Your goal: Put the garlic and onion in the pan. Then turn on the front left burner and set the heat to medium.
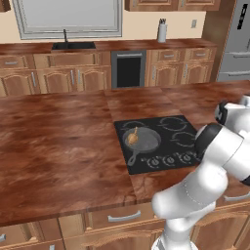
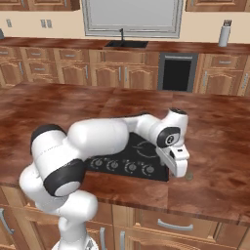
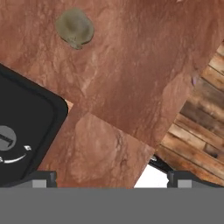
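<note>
Onion (image 1: 132,137) sits in pan (image 1: 142,140) on cooktop (image 1: 161,142) mid-frame, garlic (image 3: 74,27) on desk (image 3: 131,74) upper left of hand view, fingers (image 3: 112,179) apart w/ nothing between.

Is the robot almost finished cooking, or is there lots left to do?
Partly done. The onion already sits in the pan on the cooktop. The gripper, fingers apart and empty, hangs above the counter near a small greenish-grey lump, possibly the garlic. The burner comes later.
</note>
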